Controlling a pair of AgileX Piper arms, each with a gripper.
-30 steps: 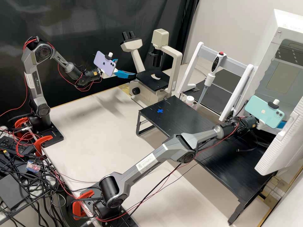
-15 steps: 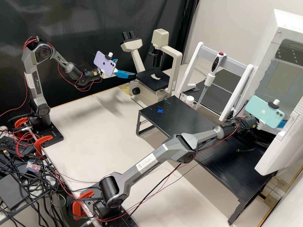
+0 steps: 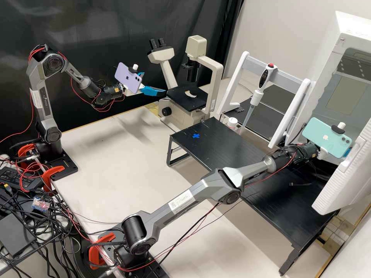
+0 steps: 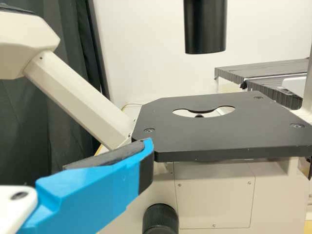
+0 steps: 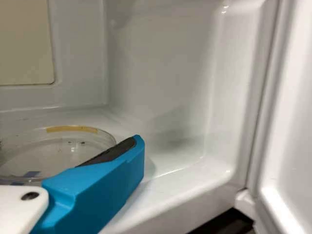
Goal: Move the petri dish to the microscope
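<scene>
Right wrist view: petri dish inside white cabinet, right jaws closed at its rim. Left jaws spread, near microscope. Pickup step imo; next needs drawing dish out of cabinet.

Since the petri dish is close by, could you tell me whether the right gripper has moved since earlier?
Yes, slightly: in the high view, the right gripper has shifted toward the picture's right, against the unmoved white door.

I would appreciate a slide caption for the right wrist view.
Petri dish inside the white chamber, seen beyond a blue finger.
</scene>
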